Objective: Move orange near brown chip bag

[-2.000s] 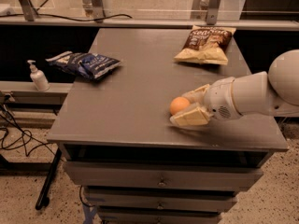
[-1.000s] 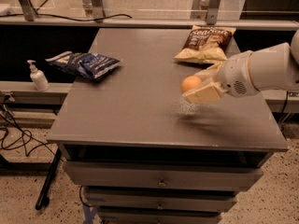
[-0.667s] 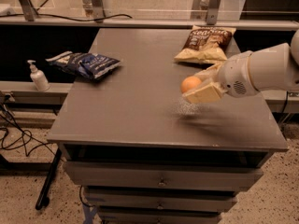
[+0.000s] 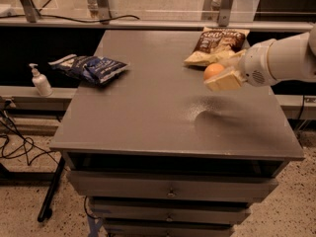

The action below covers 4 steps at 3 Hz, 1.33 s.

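Below the tool point(image 4: 219, 77), we see its shadow point(image 4: 212, 120) on the grey surface point(image 4: 148, 117). We find the tool hanging above that surface, its fingers clamped on the orange point(image 4: 213, 71). Just beyond the tool lies the brown chip bag point(image 4: 217, 43); well off to the tool's side, a blue bag point(image 4: 91, 67).

White lettering marks the dark top of the brown chip bag point(image 4: 217, 41) just behind the tool point(image 4: 220, 75), which hangs over the bench point(image 4: 148, 117) clasping the orange point(image 4: 213, 70); I can't read it. Print on the blue bag point(image 4: 91, 67), well apart from the tool, is illegible too.
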{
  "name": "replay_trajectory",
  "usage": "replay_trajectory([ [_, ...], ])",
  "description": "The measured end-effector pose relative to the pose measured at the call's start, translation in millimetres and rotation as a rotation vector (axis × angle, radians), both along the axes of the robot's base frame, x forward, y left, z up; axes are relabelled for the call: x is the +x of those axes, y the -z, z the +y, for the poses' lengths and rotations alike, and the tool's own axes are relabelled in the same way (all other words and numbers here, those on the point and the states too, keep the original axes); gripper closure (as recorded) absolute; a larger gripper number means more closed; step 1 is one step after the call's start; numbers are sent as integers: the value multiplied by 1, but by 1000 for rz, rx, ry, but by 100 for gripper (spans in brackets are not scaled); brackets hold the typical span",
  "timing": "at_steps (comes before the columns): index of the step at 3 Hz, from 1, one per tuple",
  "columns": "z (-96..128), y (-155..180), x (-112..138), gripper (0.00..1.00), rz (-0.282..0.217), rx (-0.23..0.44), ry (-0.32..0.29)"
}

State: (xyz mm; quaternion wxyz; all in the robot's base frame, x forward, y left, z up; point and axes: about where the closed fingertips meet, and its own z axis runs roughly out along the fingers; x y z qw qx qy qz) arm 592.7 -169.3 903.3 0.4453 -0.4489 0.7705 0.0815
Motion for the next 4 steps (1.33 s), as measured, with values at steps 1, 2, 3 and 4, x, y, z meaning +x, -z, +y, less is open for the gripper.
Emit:
replay_trajectory([
  [1,-25,9,37,100,-22,-36,58],
  [2,-46,27,64,100,-28,-62,102],
  [3,-61,42,85,100,-39,-78,135],
  [4,-68,43,102,83,-59,-70,162],
])
